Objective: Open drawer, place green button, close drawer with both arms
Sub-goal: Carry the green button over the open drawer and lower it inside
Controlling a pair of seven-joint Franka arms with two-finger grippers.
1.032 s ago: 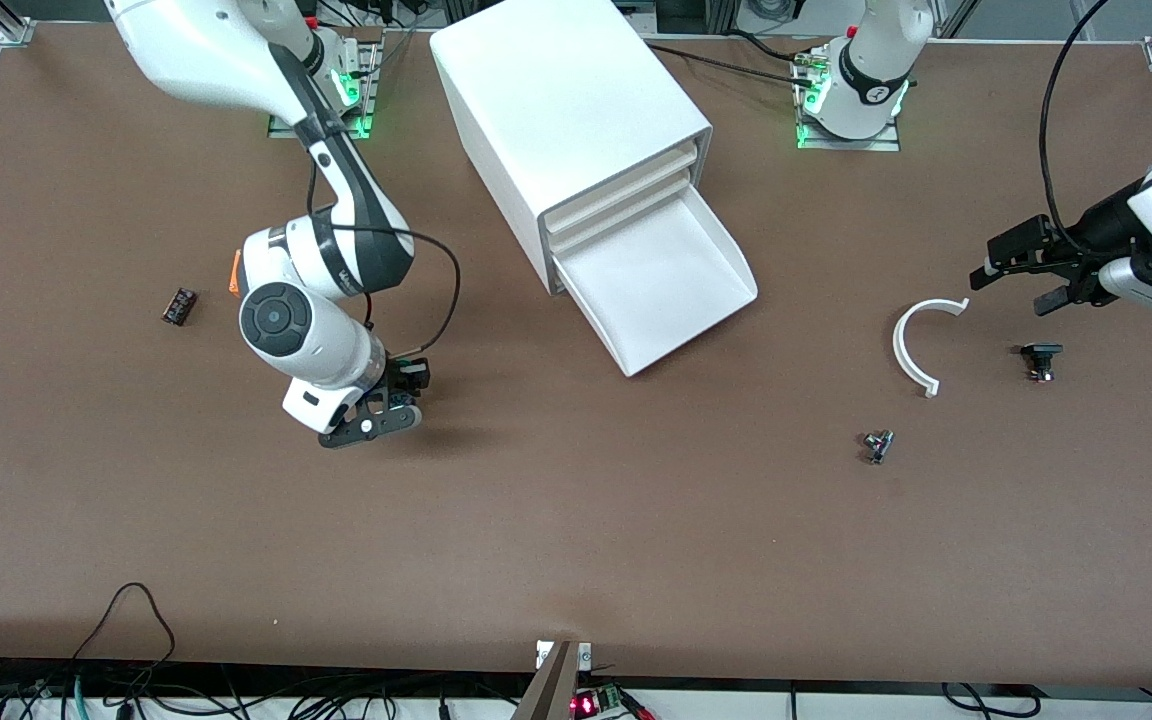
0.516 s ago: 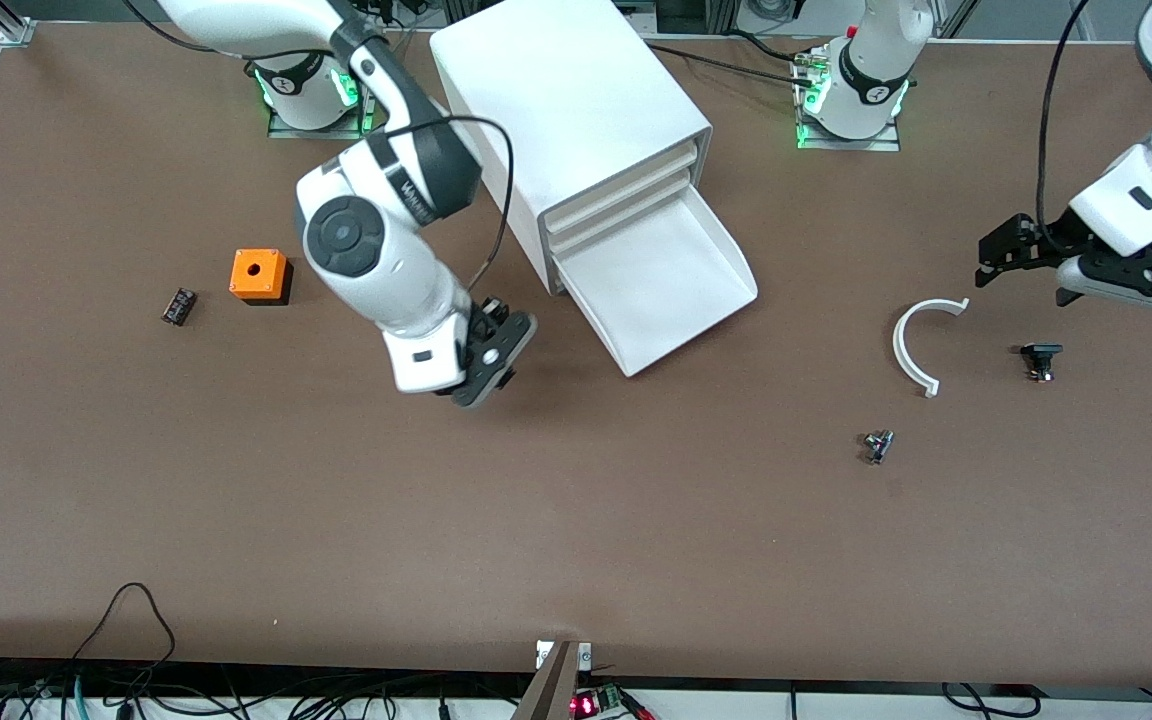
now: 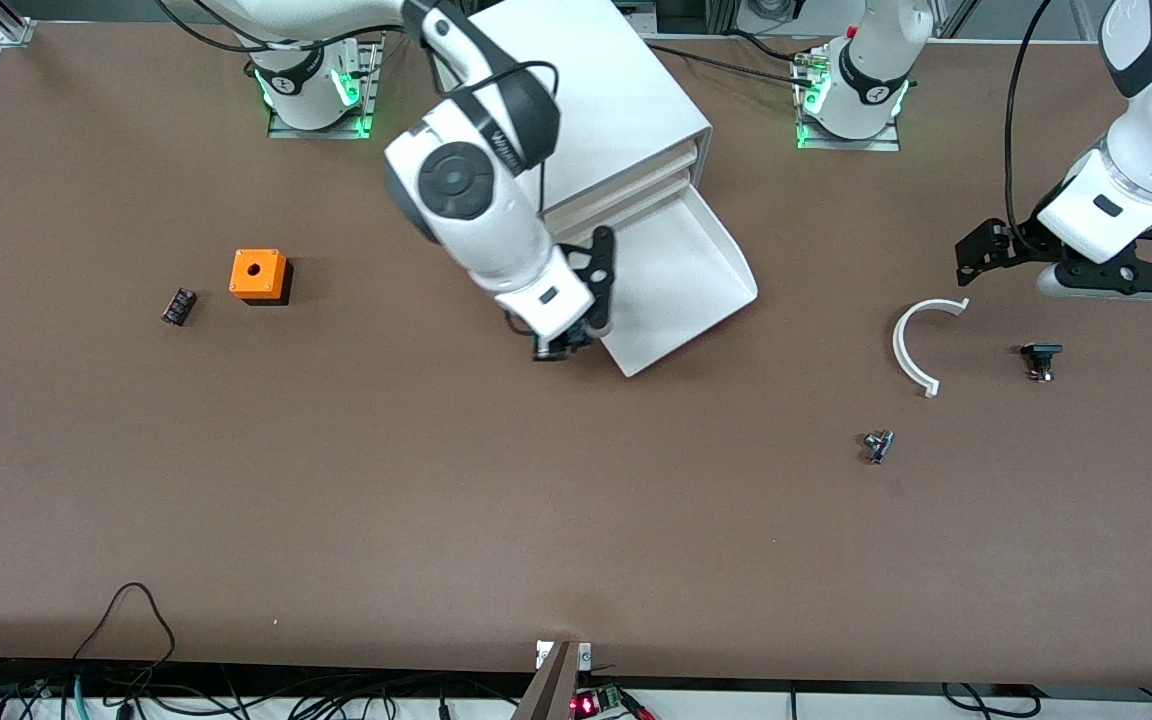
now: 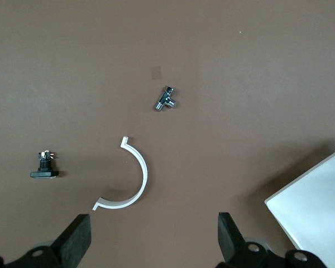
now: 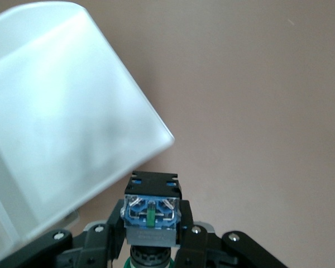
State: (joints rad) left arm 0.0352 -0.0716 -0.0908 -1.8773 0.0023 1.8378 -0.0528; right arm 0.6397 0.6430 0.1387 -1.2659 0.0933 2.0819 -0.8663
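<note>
The bottom drawer (image 3: pixel 671 275) of the white cabinet (image 3: pixel 576 110) stands pulled open, its sloped front toward the front camera. My right gripper (image 3: pixel 561 338) hangs over the table just beside the drawer's front corner (image 5: pixel 156 137), shut on the button (image 5: pixel 152 209). The button's blue-black body with a green strip shows between the fingers (image 5: pixel 192 234). In the front view the button (image 3: pixel 548 348) peeks out under the hand. My left gripper (image 3: pixel 996 262) waits open over the table at the left arm's end, above a white arc (image 4: pixel 135 178), with nothing between its fingers (image 4: pixel 78 243).
An orange cube with a hole (image 3: pixel 258 275) and a small dark part (image 3: pixel 178 305) lie toward the right arm's end. The white arc (image 3: pixel 911 345), a black button part (image 3: pixel 1039 358) and a small metal piece (image 3: pixel 877 445) lie toward the left arm's end.
My right arm has swung with the button from beside the orange cube to the open drawer's front corner. The left arm has shifted slightly, still open.
</note>
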